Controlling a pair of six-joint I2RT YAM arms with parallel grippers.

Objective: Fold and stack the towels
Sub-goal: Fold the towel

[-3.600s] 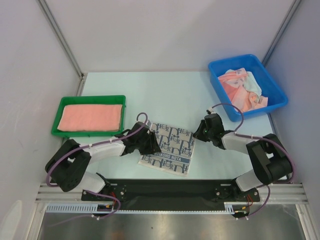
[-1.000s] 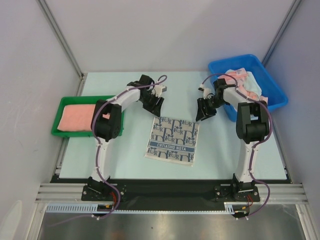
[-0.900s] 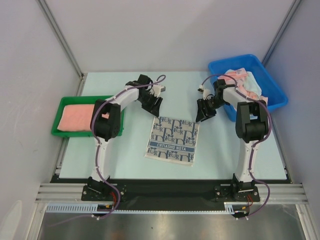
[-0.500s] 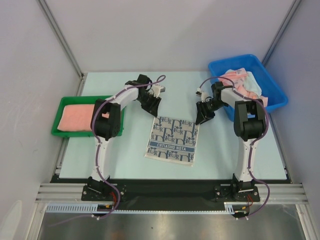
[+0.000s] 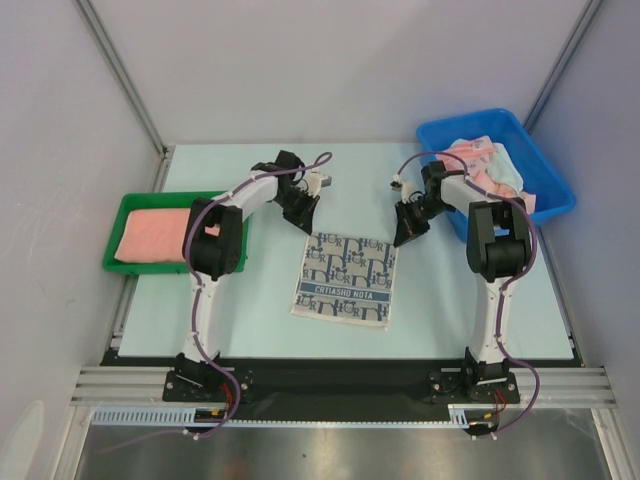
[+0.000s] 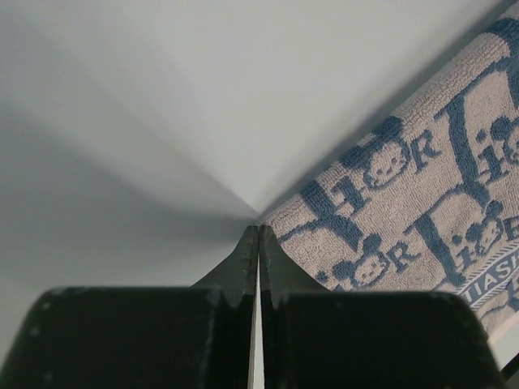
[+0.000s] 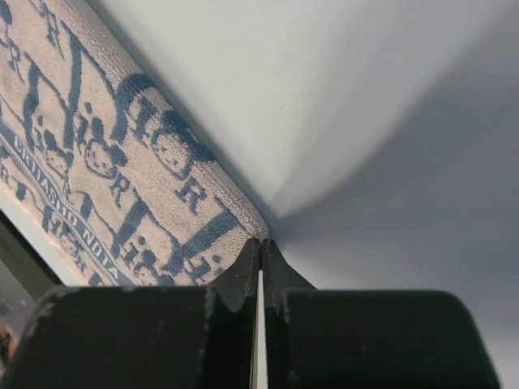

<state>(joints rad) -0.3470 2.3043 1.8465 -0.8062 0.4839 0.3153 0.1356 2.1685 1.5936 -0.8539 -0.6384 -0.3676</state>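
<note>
left fingers (image 6: 239, 267) + right fingers (image 7: 239, 275): half-open → closed | pinching far corners of patterned towel (image 5: 345, 278)

pale table (image 5: 250, 290) w/ patterned towel (image 5: 345, 278) mid, green tray (image 5: 150, 197) left, blue bin (image 5: 465, 121) right.

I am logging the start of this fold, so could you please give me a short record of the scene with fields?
patterned towel: lying flat at the middle of the table
left gripper: shut on the towel's far left corner
right gripper: shut on its far right corner
green tray: at the left, holds a flat pink towel
blue bin: at the far right, holds crumpled towels, pink and white
</note>
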